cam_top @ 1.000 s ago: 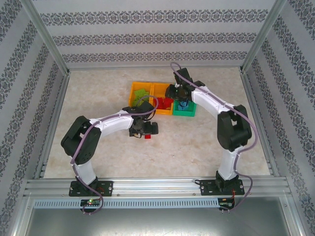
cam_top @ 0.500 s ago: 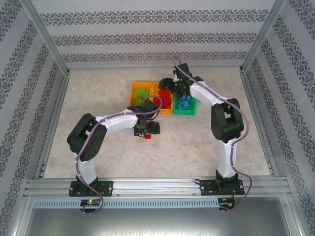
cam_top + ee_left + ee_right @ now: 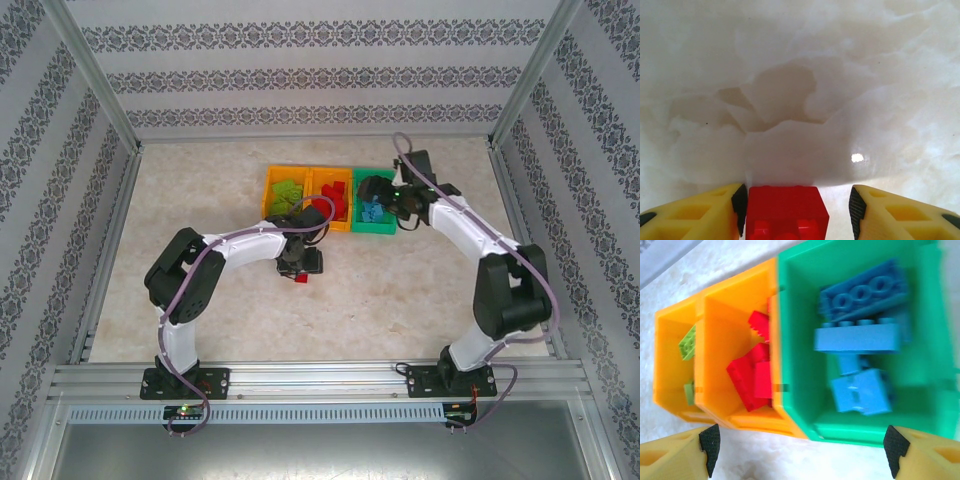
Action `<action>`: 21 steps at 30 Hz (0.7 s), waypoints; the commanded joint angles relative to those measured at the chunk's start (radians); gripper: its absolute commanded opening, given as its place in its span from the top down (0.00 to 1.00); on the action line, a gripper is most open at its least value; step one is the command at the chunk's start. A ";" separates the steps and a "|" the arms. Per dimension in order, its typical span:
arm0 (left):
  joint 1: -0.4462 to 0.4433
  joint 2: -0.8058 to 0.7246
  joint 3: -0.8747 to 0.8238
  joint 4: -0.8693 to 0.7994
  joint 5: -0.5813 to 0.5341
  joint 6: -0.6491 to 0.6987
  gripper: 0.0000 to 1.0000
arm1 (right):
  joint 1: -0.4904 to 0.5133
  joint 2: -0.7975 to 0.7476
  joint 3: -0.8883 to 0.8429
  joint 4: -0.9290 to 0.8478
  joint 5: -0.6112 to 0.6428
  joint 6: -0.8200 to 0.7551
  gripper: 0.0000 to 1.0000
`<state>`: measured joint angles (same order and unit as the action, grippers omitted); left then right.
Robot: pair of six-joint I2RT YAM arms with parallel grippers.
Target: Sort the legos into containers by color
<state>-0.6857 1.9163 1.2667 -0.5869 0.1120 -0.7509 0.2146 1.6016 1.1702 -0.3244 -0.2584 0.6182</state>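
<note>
Lego (image 3: 787, 210) in red sits square between left gripper's (image 3: 798, 206) parted jaws; right gripper (image 3: 801, 447) gapes over containers (image 3: 792, 315).

A pale, marble-patterned tabletop (image 3: 400, 290) is enclosed on three sides by walls (image 3: 320, 75) papered in white with grey ornamental bands, and slanting metal posts (image 3: 92, 75) are set at the far corners. Along the near edge a ribbed aluminium rail (image 3: 320, 378) is laid, with a dull grey sheet (image 3: 320, 450) below it, and a small bright glint (image 3: 857, 158) is caught on the tabletop

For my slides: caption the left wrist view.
Left pincer straddles a red brick on the pale table, one side not yet touching.
</note>
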 commanded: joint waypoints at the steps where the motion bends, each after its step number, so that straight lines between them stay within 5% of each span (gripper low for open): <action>1: -0.023 0.008 0.019 -0.041 -0.018 0.012 0.44 | -0.056 -0.077 -0.082 -0.003 0.031 -0.032 0.12; 10: -0.030 0.006 0.014 -0.035 -0.026 0.009 0.72 | -0.208 -0.225 -0.285 -0.012 0.029 -0.053 0.10; 21: -0.028 -0.007 0.114 -0.052 -0.063 0.042 0.75 | -0.241 -0.268 -0.363 0.027 -0.008 -0.055 0.09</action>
<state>-0.7052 1.9160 1.3132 -0.6060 0.0895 -0.7399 -0.0177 1.3659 0.8215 -0.3229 -0.2493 0.5758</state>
